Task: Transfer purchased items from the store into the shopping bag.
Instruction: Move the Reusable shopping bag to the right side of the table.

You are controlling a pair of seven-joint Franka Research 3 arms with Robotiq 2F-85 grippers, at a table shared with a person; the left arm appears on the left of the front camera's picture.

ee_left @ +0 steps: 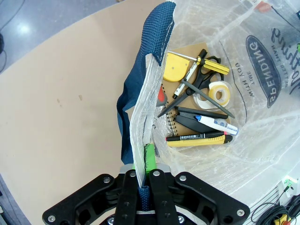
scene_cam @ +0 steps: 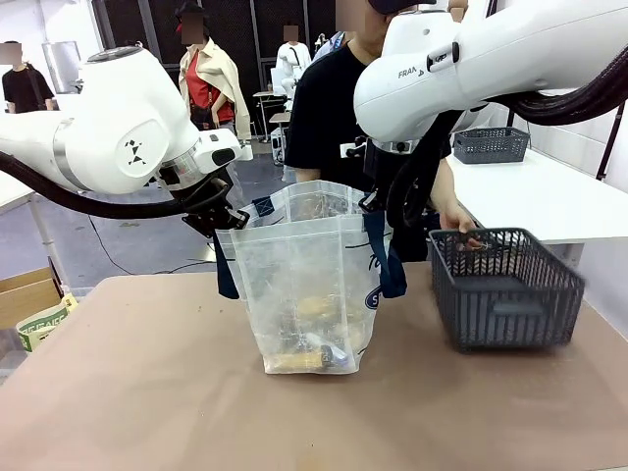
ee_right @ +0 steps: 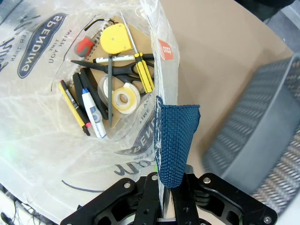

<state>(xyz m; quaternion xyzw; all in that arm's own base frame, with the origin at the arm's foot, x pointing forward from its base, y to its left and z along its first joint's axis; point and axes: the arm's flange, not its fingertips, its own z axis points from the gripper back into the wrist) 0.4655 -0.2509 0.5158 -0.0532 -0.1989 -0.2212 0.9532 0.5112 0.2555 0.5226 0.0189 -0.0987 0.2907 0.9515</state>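
Clamping opposite rims of the shopping bag [scene_cam: 304,285], your left end effector [ee_left: 143,164] and right end effector [ee_right: 165,185] hold it open, purchased items [ee_left: 199,108] inside.

Tan tabletop [scene_cam: 128,392] carries two things; the shopping bag [scene_cam: 304,285] stands upright on it, directly under the left claw [scene_cam: 221,218] and the right claw [scene_cam: 376,204]; a dark grey lattice basket [scene_cam: 505,289] rests just beyond the right claw, apart from the bag.

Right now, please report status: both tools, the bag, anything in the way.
Left tool shut on shopping bag rim. Right tool shut on opposite rim, bag held open. Purchased items inside. Person's hand at grey basket, beside bag.
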